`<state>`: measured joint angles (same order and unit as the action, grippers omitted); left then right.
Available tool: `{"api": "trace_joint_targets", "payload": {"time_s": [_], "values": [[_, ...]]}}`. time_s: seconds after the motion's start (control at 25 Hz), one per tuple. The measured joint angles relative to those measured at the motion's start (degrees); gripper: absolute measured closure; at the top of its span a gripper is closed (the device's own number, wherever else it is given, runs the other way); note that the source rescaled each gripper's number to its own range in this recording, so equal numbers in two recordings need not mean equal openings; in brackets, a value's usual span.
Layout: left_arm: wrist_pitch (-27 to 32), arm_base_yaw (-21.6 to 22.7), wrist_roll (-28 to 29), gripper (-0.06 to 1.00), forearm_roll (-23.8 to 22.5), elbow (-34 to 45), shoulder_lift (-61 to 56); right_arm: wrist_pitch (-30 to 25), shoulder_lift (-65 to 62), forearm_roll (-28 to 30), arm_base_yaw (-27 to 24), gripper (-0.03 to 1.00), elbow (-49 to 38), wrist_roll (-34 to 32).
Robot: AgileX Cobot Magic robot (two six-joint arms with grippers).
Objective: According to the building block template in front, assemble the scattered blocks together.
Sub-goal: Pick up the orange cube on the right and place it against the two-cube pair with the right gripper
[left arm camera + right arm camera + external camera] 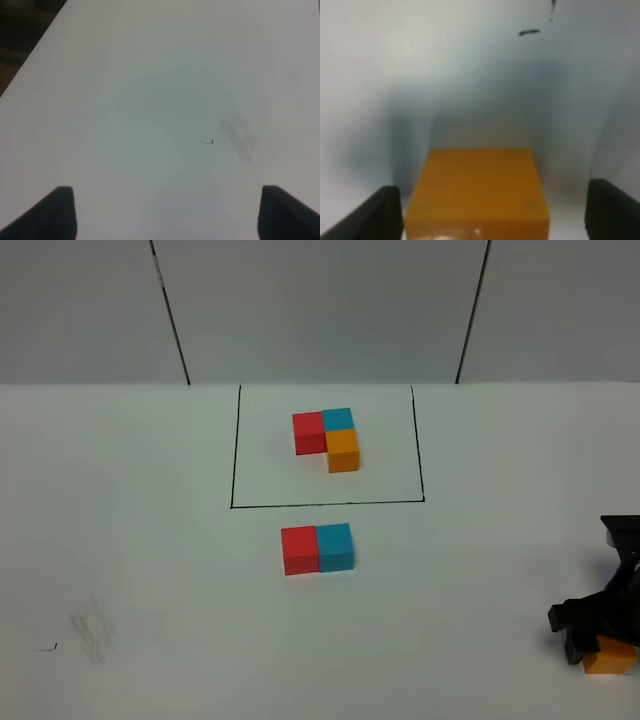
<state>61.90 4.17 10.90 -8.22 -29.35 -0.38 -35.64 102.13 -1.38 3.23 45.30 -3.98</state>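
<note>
— Scattered blocks (318,548): where's the orange cube (477,192)?
— Nearest, matte and square-edged, between the right claw (497,210), fingers spread wide, gaps either side. Left claw (165,210) gapes too, over bare white surface (150,100).
— Others?
— Red cube (299,550) and teal cube (336,546) touching, mid-surface; beyond, the black-framed L-shaped template (328,438).

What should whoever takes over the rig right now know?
Left hand: open, empty, above the table.
Right hand: open, straddling the orange block, not gripping.
Red block and blue block sit joined just in front of the framed template.
Done: red-blue pair. Left: grip the orange block, set it against the blue block's near side, matching the template.
</note>
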Motion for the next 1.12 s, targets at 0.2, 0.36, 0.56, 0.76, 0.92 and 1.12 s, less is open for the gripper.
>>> {"api": "trace_joint_targets", "payload": {"time_s": [0.2, 0.36, 0.56, 0.76, 0.92, 1.12], "values": [[0.0, 0.0, 0.0, 0.21, 0.0, 0.0, 0.0, 0.0, 0.1, -0.2, 0.0, 0.31, 0.0, 0.4], [0.0, 0.0, 0.0, 0.21, 0.0, 0.0, 0.0, 0.2, 0.1, -0.3, 0.0, 0.46, 0.0, 0.6], [0.0, 0.0, 0.0, 0.21, 0.0, 0.0, 0.0, 0.5, 0.1, -1.1, 0.0, 0.64, 0.0, 0.6], [0.0, 0.0, 0.0, 0.21, 0.0, 0.0, 0.0, 0.9, 0.1, -1.3, 0.0, 0.64, 0.0, 0.8], [0.0, 0.0, 0.0, 0.21, 0.0, 0.0, 0.0, 1.2, 0.1, -1.5, 0.0, 0.64, 0.0, 0.8], [0.0, 0.0, 0.0, 0.21, 0.0, 0.0, 0.0, 1.4, 0.1, -1.5, 0.0, 0.64, 0.0, 0.8]]}}
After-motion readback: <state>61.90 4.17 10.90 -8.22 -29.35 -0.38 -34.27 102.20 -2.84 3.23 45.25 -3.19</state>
